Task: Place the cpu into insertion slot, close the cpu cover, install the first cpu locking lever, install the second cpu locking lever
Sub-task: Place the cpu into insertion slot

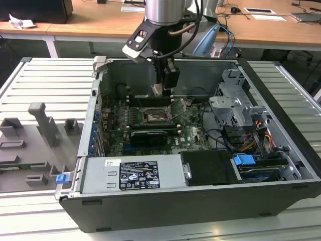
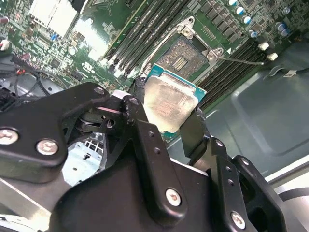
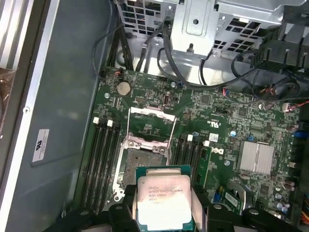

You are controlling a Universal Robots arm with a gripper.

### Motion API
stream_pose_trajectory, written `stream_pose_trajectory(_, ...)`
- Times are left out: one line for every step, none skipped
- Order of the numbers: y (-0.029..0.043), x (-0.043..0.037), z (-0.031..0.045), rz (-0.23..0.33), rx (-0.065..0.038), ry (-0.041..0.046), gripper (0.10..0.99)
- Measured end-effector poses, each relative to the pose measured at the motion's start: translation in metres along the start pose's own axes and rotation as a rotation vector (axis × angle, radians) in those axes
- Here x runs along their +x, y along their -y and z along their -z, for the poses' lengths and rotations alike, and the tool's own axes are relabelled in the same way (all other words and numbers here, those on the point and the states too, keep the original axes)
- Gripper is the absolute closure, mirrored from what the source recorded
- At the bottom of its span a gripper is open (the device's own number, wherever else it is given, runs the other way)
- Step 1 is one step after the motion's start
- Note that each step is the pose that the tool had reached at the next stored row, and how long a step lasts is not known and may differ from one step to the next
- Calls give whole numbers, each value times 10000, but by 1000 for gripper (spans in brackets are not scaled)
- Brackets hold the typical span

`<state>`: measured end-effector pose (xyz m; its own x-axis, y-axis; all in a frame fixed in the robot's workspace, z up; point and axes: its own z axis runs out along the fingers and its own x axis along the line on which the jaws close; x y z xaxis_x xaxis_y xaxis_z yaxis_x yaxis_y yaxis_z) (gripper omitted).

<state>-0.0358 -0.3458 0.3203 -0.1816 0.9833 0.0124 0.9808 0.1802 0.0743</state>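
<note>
The cpu (image 3: 164,200), nearest both wrist cameras, is square, so no long axis can be named. Its pale metal top faces the cameras, and a green edge rims that top. The gripper (image 3: 164,209) is clamped on it, with 2 black fingers (image 2: 192,133) pressing 2 opposite sides. In the first wrist view the chip's near edge is cut off by the picture's border, and the finger bodies cover its flanks. The chip hangs clear of the board, not seated.

Beyond it lies the insertion slot (image 3: 141,162), its dark contact field exposed. The cpu cover (image 3: 152,110) is swung open on the slot's far side, and the board shows through its window. In the second wrist view a thin wire lever (image 2: 241,61) juts from the slot's side. Black memory slots (image 3: 101,159) flank the slot in 2 banks on the green motherboard (image 3: 217,111). Farther off sit a finned heatsink (image 3: 256,157) and the perforated drive cage (image 3: 217,24).

In the exterior view the arm (image 1: 168,12) stands over the open computer case (image 1: 200,203), its wrist pointing down into it and the gripper above the slot. Whether the chip is level there is hard to make out.
</note>
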Motion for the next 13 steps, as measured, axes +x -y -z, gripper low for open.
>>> stream_pose_trajectory(1, 0, -7, -29, 0, 3, 549)
stream_pose_trajectory(1, 0, -17, -50, 0, 4, 549)
stream_pose_trajectory(2, 0, -25, -58, 0, 8, 549)
stream_pose_trajectory(2, 0, -30, -58, 2, 14, 549)
stream_pose_trajectory(3, 0, -38, -60, 2, 18, 549)
stream_pose_trajectory(3, 0, -43, -60, 3, 21, 549)
stream_pose_trajectory(4, -1, -60, -60, 4, 27, 549)
stream_pose_trajectory(5, -1, -68, -60, 5, 27, 549)
stream_pose_trajectory(6, -1, -77, -61, 10, 26, 549)
stream_pose_trajectory(7, -1, -86, -63, 11, 26, 549)
stream_pose_trajectory(7, -1, -92, -64, 11, 26, 549)
stream_pose_trajectory(8, -1, -104, -69, 12, 26, 549)
stream_pose_trajectory(8, -1, -111, -72, 12, 27, 549)
